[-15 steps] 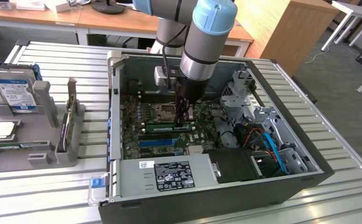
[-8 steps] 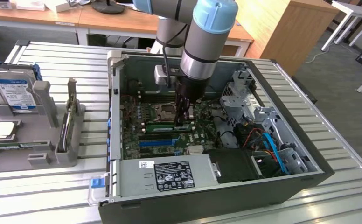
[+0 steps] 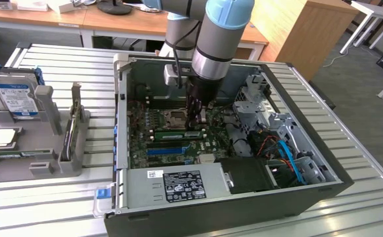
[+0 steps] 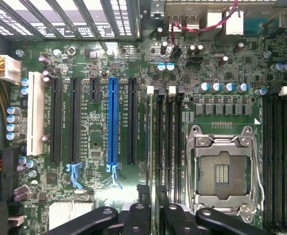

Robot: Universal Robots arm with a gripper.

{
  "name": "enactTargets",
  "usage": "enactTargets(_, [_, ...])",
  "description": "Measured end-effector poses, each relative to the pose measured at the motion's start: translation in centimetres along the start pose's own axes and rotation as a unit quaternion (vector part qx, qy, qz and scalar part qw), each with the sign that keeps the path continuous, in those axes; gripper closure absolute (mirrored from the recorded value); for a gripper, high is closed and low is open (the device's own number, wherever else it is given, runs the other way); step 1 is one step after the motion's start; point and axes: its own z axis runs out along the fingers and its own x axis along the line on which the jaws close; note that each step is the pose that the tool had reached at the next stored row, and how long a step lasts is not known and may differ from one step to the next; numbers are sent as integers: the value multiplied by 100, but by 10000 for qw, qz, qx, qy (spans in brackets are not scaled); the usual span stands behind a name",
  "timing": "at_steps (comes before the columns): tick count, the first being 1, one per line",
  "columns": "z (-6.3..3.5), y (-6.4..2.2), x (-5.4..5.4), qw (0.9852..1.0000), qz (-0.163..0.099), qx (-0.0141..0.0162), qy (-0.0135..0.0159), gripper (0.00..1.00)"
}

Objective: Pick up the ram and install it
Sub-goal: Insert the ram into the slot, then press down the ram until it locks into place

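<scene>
Slatted metal worktop (image 3: 59, 202), contents from the exterior view's left to its right:
- Grey holder rack (image 3: 43, 148) carrying a blue-labelled hard drive (image 3: 15, 98) and a square silver processor chip (image 3: 0, 138)
- Open computer case (image 3: 122, 113) lying on its side, motherboard (image 3: 142, 143) exposed; grey power supply (image 3: 178, 183) with black label along the near wall
- Blue expansion slot (image 3: 168, 149) on the board
- The ram (image 3: 177, 134), green with pale label, lying along the memory slots just beside the processor socket (image 3: 176, 117), directly beneath the pincer
- Pincer (image 3: 195, 123), lowered into the case over the ram; whether it pinches the stick cannot be told
- Drive cage (image 3: 264, 106) and blue cables (image 3: 289, 158) at far right
</scene>
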Motion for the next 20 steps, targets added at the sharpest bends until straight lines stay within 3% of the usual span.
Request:
enactTargets(12, [-192,7,4,10000,0,0,0,81])
enactTargets(20, [-204,8,4,10000,0,0,0,81])
